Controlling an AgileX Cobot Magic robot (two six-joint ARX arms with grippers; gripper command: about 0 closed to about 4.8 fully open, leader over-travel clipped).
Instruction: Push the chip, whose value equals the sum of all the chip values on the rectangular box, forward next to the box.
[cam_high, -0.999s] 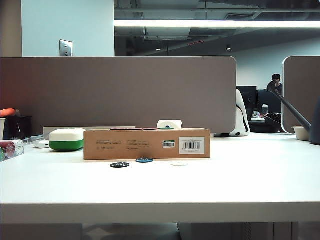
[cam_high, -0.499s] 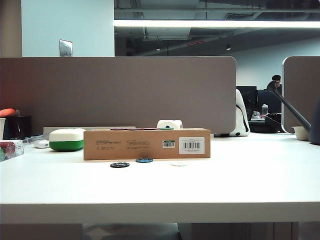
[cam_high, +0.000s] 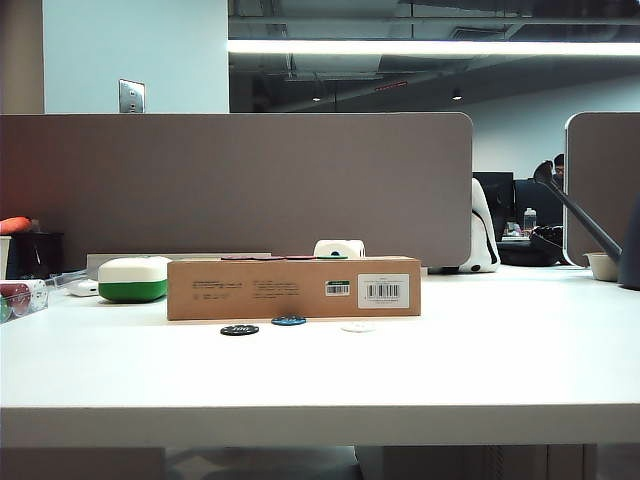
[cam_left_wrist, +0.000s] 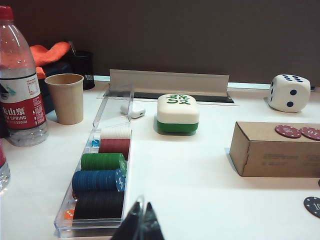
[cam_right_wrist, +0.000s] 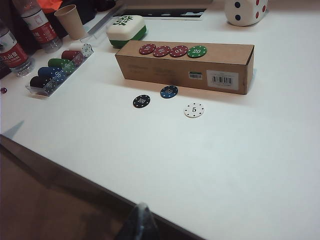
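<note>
now both pincers (cam_left_wrist: 140, 220) (cam_right_wrist: 141, 215) closed; chip (cam_right_wrist: 169, 91) beside box (cam_right_wrist: 185, 67).

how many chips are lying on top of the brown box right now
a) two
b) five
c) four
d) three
c) The right wrist view shows three maroon chips and one green chip in a row on top of the rectangular box.
</note>
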